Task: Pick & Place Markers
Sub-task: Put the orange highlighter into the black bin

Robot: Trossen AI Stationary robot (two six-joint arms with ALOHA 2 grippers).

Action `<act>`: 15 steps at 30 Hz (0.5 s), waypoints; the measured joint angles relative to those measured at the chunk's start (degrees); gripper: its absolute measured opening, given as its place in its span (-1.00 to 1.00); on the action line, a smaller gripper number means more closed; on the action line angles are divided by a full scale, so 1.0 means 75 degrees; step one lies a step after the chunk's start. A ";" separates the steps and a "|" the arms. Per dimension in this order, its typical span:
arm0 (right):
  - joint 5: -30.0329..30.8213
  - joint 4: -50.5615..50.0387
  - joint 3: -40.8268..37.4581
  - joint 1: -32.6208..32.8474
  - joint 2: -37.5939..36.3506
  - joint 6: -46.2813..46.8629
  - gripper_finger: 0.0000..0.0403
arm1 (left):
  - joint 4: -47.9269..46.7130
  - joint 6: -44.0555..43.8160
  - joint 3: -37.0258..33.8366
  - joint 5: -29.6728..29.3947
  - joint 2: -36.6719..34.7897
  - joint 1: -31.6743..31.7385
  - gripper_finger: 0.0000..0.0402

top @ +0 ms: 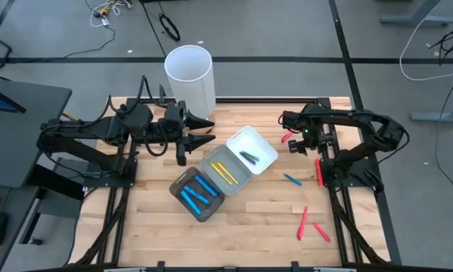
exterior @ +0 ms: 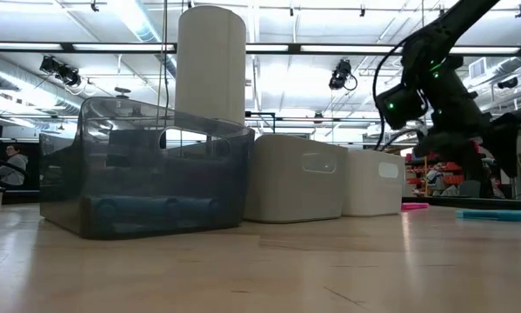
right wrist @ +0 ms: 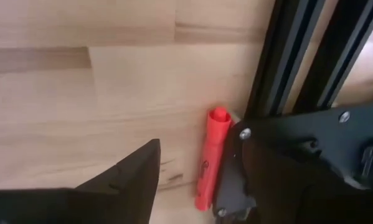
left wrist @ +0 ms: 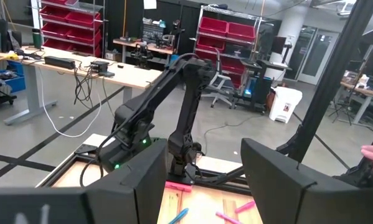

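Three trays stand mid-table: a dark tray with blue markers, a grey tray with yellow ones and a white tray with a dark green one and a dark blue one. More red markers and a blue marker lie loose on the table's right half. My right gripper is open and points steeply down over a red marker lying flat beside the arm's black frame. My left gripper hangs open and level above the table's far left, holding nothing. My right gripper's fingers are both still above the red marker, clear of it. The marker lies flat on the table.
A tall white cylinder stands at the far edge behind the trays. The right arm's black frame rail runs right beside the red marker. Bare wood lies between the trays and the near edge.
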 joint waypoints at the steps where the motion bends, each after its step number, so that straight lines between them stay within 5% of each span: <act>1: -0.0090 -0.0039 -0.0002 -0.0048 0.0097 -0.0004 0.13 | 0.0001 -0.0001 0.0000 -0.0001 0.0000 0.0000 0.04; 15: -0.0070 -0.0230 -0.0036 -0.0621 0.1441 -0.0981 0.11 | 0.0000 0.0002 0.0000 0.0002 0.0000 0.0001 0.04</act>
